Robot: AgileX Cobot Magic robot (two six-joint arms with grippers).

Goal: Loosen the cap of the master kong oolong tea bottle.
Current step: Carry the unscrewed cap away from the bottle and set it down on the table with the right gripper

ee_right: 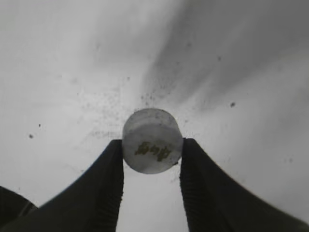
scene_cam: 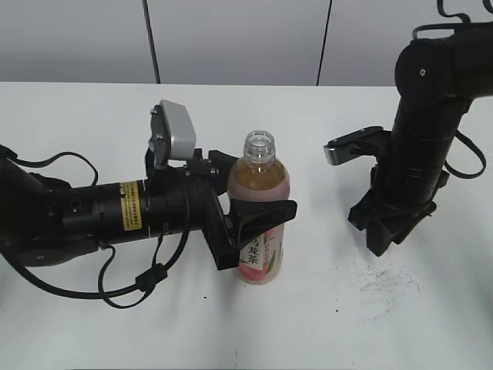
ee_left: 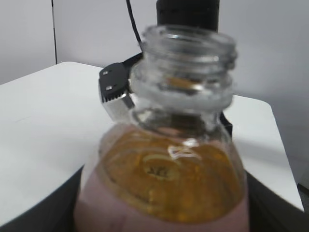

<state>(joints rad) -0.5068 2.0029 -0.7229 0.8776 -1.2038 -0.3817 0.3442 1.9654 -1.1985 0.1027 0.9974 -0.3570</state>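
The master kong oolong tea bottle (scene_cam: 260, 231) stands upright at the table's middle, with amber tea and a pink label; its neck (scene_cam: 259, 146) is open with no cap on it. My left gripper (scene_cam: 250, 220) is shut on the bottle's body from the left. In the left wrist view the bottle (ee_left: 169, 169) fills the frame, with the dark jaws at both lower corners. My right gripper (scene_cam: 383, 245) points down at the table to the bottle's right. In the right wrist view its fingertips (ee_right: 152, 151) are shut on the round white-grey cap (ee_right: 152, 137), just above or on the table.
The white table (scene_cam: 385, 324) carries dark scuff marks (scene_cam: 385, 285) under the right gripper. The left arm's cable (scene_cam: 131, 289) loops on the table at the front left. A grey wall (scene_cam: 231, 38) stands behind. The right arm's wrist shows behind the bottle in the left wrist view (ee_left: 113, 89).
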